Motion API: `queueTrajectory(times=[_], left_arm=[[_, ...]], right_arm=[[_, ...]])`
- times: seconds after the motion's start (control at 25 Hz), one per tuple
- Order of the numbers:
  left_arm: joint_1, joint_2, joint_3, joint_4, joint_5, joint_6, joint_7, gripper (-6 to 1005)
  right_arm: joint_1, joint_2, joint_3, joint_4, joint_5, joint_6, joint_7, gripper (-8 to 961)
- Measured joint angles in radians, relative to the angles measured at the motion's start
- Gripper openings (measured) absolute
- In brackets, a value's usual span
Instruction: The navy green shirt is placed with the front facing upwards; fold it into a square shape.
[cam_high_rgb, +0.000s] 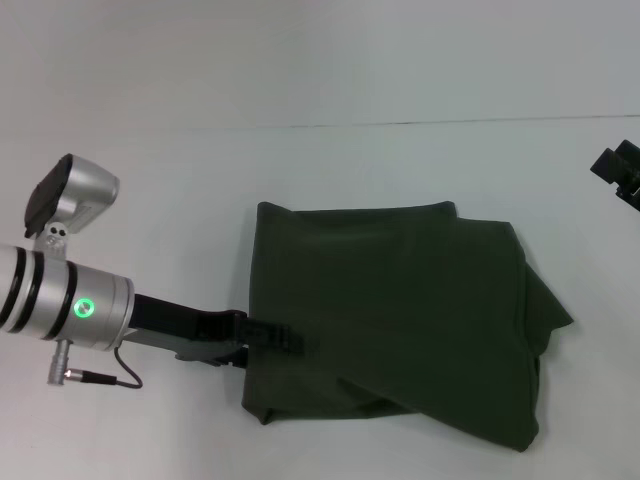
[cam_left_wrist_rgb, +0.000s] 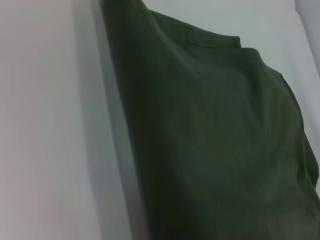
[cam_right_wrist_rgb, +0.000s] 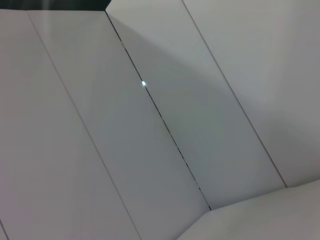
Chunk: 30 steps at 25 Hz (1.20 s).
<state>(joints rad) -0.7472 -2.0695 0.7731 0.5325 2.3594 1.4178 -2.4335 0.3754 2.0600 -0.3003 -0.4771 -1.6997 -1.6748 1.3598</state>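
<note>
Olive-green cloth faces you: the navy green shirt (cam_high_rgb: 400, 320) lies folded into a rough square on the white desk (cam_high_rgb: 150, 180). Your left gripper (cam_high_rgb: 275, 338) rests at its left edge, fingers open over the fabric. Your right gripper (cam_high_rgb: 622, 170) is parked far right.

The left arm is a thick silver cylinder ringed with black bands, and a small green light ring glows on its last segment. A silver camera housing with a black face sits on a bracket above the wrist. A thin black cable loops out from a small metal plug under the wrist. Beyond it, the left gripper (cam_high_rgb: 270, 337) is matte black, long and flat. The right gripper (cam_high_rgb: 620, 170) shows only as a black, blocky part.
</note>
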Motion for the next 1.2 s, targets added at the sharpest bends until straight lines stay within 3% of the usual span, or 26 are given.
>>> queueTrajectory(times=[0.36, 1.0, 1.2], left_arm=[[-0.023, -0.003, 0.002, -0.023, -0.001, 0.013, 0.000, 947], [-0.017, -0.011, 0.012, -0.016, -0.002, 0.009, 0.025, 608], [-0.017, -0.010, 0.012, -0.013, -0.001, 0.010, 0.027, 412]], right_arm=[[0.004, 0.002, -0.006, 0.000, 0.000, 0.026, 0.000, 695], [0.007, 0.003, -0.008, 0.000, 0.000, 0.029, 0.001, 696], [0.007, 0.004, -0.008, 0.000, 0.000, 0.029, 0.001, 696]])
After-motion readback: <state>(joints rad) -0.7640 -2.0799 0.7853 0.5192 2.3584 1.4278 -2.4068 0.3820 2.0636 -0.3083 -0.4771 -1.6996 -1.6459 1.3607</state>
